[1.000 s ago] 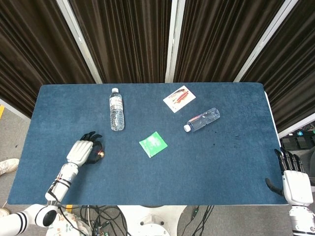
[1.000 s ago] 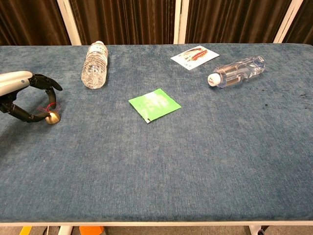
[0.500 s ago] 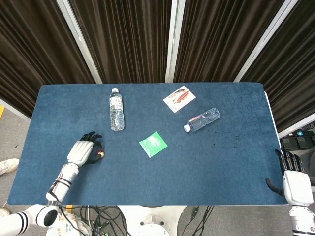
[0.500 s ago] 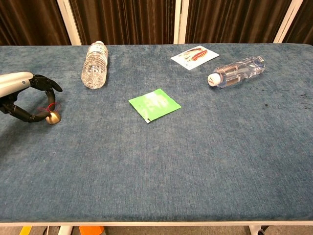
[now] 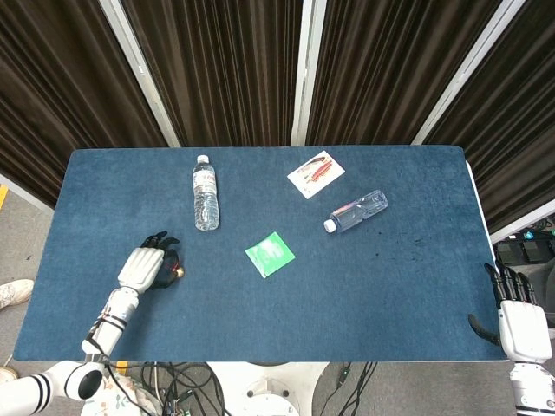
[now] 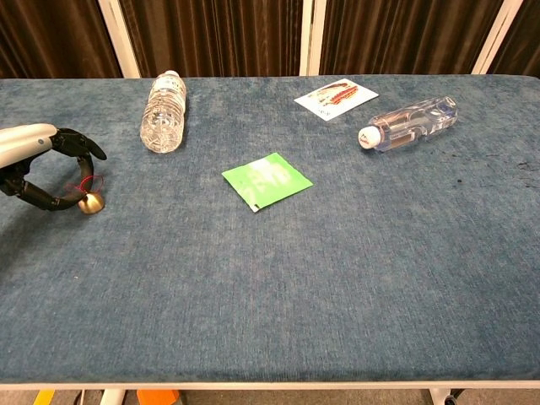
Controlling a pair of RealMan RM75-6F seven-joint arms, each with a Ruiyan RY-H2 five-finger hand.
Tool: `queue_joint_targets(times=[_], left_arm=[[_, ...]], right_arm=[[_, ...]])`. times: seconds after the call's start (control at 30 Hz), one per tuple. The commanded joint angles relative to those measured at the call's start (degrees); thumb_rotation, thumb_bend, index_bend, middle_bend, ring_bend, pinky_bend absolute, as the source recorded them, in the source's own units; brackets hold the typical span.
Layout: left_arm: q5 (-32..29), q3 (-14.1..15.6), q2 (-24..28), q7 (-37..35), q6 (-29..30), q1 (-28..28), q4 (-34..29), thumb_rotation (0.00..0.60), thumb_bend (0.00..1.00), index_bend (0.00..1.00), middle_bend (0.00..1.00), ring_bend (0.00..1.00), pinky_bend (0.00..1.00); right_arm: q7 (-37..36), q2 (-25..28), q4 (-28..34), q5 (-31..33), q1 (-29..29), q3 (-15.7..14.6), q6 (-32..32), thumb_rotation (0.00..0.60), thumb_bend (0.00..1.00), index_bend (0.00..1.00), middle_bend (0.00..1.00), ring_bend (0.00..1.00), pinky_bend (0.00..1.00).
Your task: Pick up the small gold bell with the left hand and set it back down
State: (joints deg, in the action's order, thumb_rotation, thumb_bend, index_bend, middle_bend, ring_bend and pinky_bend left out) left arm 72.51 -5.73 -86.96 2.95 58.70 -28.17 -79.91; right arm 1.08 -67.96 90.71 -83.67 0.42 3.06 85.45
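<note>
Left robot hand [image 6: 38, 164] curled around gold bell [image 6: 89, 202], bell on worktop [image 6: 278, 278]; grip unclear, lift pending.

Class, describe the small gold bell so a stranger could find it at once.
Start at the blue table and go to its left side, where the left hand curls. The small gold bell sits at its fingertips, the only shiny round gold thing, with a red loop on top.
</note>
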Motion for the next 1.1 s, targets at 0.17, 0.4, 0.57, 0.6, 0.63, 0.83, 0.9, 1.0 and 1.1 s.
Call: queue_joint_targets(times=[0.17,0.4,0.57,0.6,0.63,0.83,0.9,1.0,1.1], left_arm=[[0.2,-0.3,0.4,-0.9,0.3,0.0,-0.6,0.6,0.42,0.57,0.19,0.03,0.11],[0.8,-2.3,4.1,-0.8,4.3,0.8,-4.7,0.6,0.42,0.57,0.2,0.04,0.11],[-1.0,-5.6,7.5,8.9,13.6,3.0,-5.3,0.6,0.42,0.58,0.21,0.04,0.11],[-1.7,-6.2,7.8,10.5,15.0,3.4,-5.7,0.6,0.42,0.59,0.22,0.04,0.11],[-2.4,-6.8,8.1,10.2,15.8,3.9,-6.8,0.6,0.42,0.59,0.22,0.04,0.11],[0.9,-5.3,12.9,2.5,11.1,4.4,-11.7,0.6,0.45,0.6,0.23,0.04,0.12],[-0.6,-5.0,9.5,12.3,13.7,4.3,-8.1,0.6,0.45,0.61,0.24,0.04,0.11],[-8.0,-7.4,8.2,7.5,10.8,5.0,-11.6,0.6,0.45,0.61,0.24,0.04,0.11],[-7.6,-8.3,14.7,-8.1,0.1,4.9,-18.9,0.6,0.46,0.61,0.24,0.04,0.11]], right_arm=[[0.0,0.0,-0.1,0.0,0.0,0.0,-0.1,0.6,0.16,0.0,0.0,0.0,0.0],[-0.2,0.0,-0.1,0.1,0.0,0.0,0.0,0.6,0.16,0.0,0.0,0.0,0.0],[-0.3,0.1,-0.2,0.2,-0.2,0.1,0.2,0.6,0.16,0.0,0.0,0.0,0.0],[-0.3,0.1,-0.2,0.2,-0.2,0.1,0.2,0.6,0.16,0.0,0.0,0.0,0.0],[-0.3,0.1,-0.2,0.2,-0.1,0.1,0.1,0.6,0.16,0.0,0.0,0.0,0.0],[0.3,-0.1,0.2,-0.1,0.3,0.1,-0.4,0.6,0.16,0.0,0.0,0.0,0.0],[0.6,-0.1,0.4,-0.3,0.3,0.0,-0.2,0.6,0.16,0.0,0.0,0.0,0.0],[0.7,0.2,0.7,-0.1,0.2,0.1,0.0,0.6,0.16,0.0,0.0,0.0,0.0],[0.9,0.4,0.8,0.3,0.2,0.2,-0.2,0.6,0.16,0.0,0.0,0.0,0.0]])
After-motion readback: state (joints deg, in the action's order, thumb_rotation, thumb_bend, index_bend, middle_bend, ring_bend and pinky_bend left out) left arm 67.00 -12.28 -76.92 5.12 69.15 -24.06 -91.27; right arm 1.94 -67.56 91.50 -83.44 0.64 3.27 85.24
